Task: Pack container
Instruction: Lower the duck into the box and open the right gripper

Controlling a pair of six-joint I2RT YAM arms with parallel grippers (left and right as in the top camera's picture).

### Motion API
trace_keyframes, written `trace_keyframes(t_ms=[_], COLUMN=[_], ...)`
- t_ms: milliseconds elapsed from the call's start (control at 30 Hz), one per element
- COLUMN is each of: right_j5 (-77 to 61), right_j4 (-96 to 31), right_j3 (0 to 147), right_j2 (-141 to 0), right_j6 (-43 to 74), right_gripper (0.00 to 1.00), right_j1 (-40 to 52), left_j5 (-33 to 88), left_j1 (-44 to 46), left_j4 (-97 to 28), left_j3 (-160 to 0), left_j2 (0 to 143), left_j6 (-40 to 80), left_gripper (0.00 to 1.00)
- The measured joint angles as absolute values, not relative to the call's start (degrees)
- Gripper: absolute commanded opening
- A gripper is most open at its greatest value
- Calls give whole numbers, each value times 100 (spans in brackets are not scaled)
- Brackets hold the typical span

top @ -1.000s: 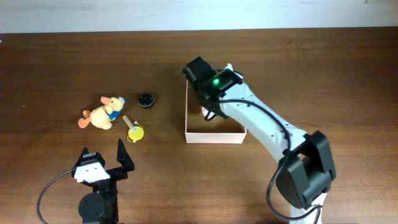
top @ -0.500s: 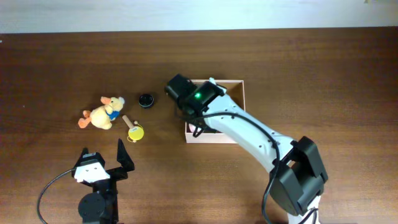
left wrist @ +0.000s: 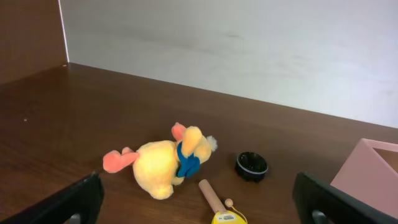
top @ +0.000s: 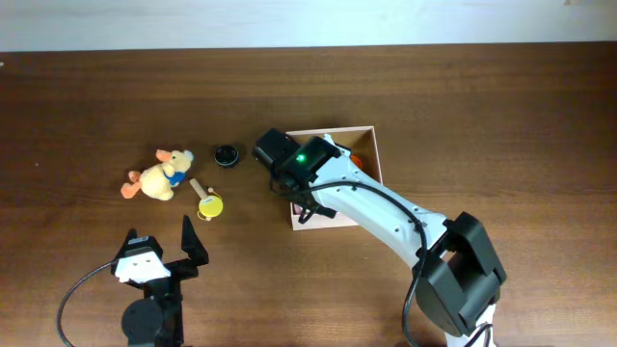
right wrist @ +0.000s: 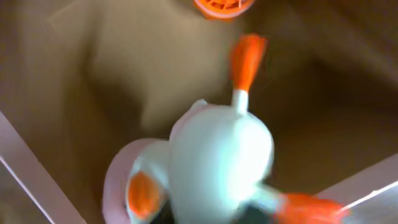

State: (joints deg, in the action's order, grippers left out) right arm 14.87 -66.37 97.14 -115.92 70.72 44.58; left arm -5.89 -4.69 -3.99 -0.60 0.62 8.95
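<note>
Overhead, your left pincer [top: 162, 243] stands released with the plush duck [top: 157, 177] just ahead of it, well apart from the container [top: 377, 154] off to its right. Your right pincer [top: 292, 172] is the nearer one, hanging over the container's left side. Right wrist shows a white-and-orange toy [right wrist: 217, 155] directly below it, above the tan floor, though you cannot tell whether the fingers clench it

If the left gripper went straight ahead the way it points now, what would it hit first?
Probably the plush duck, which lies ahead of the open fingers of the left gripper. The yellow plush duck sits slightly left. Depth is unclear.
</note>
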Motion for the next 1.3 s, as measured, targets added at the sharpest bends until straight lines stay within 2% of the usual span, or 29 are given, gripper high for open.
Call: trace_keyframes(t_ms=[100, 400, 533, 733, 1300], right_j5=[1474, 1468, 1470, 1472, 1599], right_j4=[-6635, -6573, -6571, -6556, -6431], right_j3=[9714, 9714, 9714, 9714, 9714], right_j2=[-11592, -11592, -11592, -11592, -11592], right_j6=[7076, 7072, 7076, 7087, 7087], right_gripper=[27, 29, 33, 50, 51], right_j1=[4458, 4458, 4458, 4458, 4401], left_j5=[-589, -589, -589, -589, -589], left_j1=[-469, -469, -469, -469, -469], left_j4=[-399, -399, -399, -399, -399], left_j3=[-60, -60, -60, -60, -60], left_j2=[62, 62, 62, 62, 62], left_j6=[895, 895, 895, 895, 895], left_gripper=[99, 99, 99, 99, 99])
